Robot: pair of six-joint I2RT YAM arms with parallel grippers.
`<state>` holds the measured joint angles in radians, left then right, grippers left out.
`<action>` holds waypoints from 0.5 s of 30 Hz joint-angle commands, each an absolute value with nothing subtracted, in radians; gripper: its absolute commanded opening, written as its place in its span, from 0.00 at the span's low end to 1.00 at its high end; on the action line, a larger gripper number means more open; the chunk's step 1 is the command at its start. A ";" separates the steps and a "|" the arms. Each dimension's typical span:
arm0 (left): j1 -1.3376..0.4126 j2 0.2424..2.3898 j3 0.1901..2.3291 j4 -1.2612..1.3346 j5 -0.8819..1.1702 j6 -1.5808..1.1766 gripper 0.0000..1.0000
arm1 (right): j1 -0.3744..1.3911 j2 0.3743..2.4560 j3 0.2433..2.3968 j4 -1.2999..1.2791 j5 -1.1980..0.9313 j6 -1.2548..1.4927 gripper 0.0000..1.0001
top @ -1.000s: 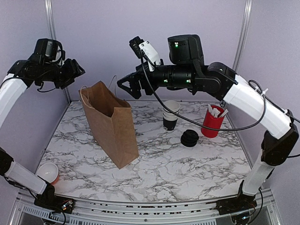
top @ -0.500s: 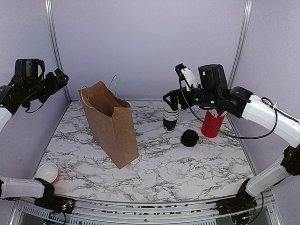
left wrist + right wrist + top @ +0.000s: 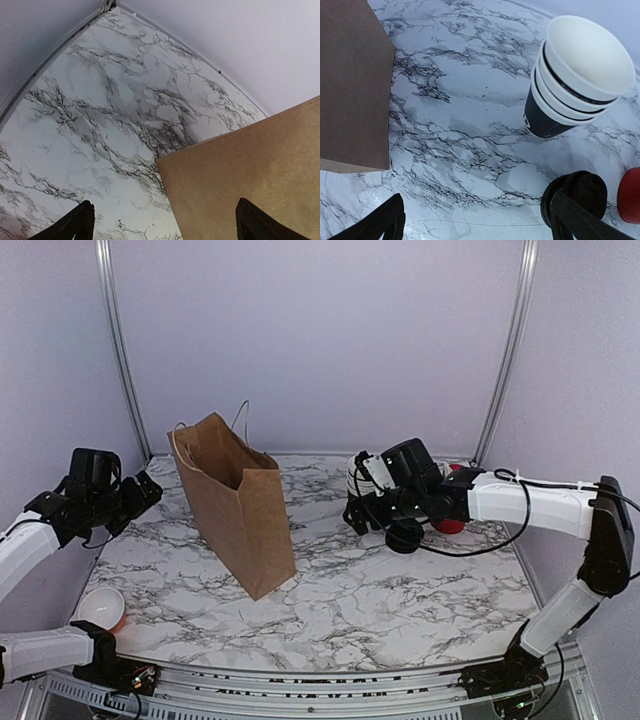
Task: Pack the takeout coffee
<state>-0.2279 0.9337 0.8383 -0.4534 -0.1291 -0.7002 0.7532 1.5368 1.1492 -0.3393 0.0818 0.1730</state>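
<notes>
The lidded takeout coffee does not show in any view. A brown paper bag [image 3: 240, 502] stands open on the marble table, left of centre. It also shows in the left wrist view [image 3: 250, 165] and the right wrist view [image 3: 350, 85]. My left gripper [image 3: 140, 490] hangs low, left of the bag, open and empty [image 3: 165, 225]. My right gripper [image 3: 358, 515] is low over the table beside the cup stack, open and empty [image 3: 480, 225].
A stack of lidless black cups [image 3: 362, 480] [image 3: 575, 80] stands at the back right. A stack of black lids [image 3: 405, 536] [image 3: 575, 195] and a red cup of sachets [image 3: 450, 515] [image 3: 631, 195] sit beside it. A red, white-lined cup [image 3: 101, 607] sits at the front left.
My right gripper has come away from above the bag and dropped toward the table by the cup stack. My left arm has swung down to the bag's left.
</notes>
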 commanded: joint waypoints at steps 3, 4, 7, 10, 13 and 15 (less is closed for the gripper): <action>-0.226 0.980 0.642 -0.235 0.037 -0.843 0.99 | 0.873 1.719 1.194 -0.210 0.181 0.211 0.98; -0.227 0.996 0.625 -0.210 0.048 -0.855 0.99 | 0.886 1.751 1.202 -0.197 0.201 0.221 0.98; -0.235 1.049 0.584 -0.125 0.073 -0.893 0.99 | 0.899 1.848 1.229 -0.162 0.231 0.245 0.98; -0.240 1.122 0.578 -0.065 0.078 -0.927 0.99 | 0.911 1.923 1.259 -0.126 0.242 0.260 0.97; -0.241 1.198 0.592 0.007 0.075 -0.941 0.99 | 0.927 1.964 1.268 -0.092 0.265 0.265 0.97; -0.240 1.277 0.635 0.024 0.071 -0.938 0.99 | 0.933 1.980 1.266 -0.069 0.265 0.267 0.97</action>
<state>-0.2375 1.1770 0.5819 -0.0967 0.0570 -0.9104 0.9176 1.9587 1.2179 -0.1562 0.2207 0.2405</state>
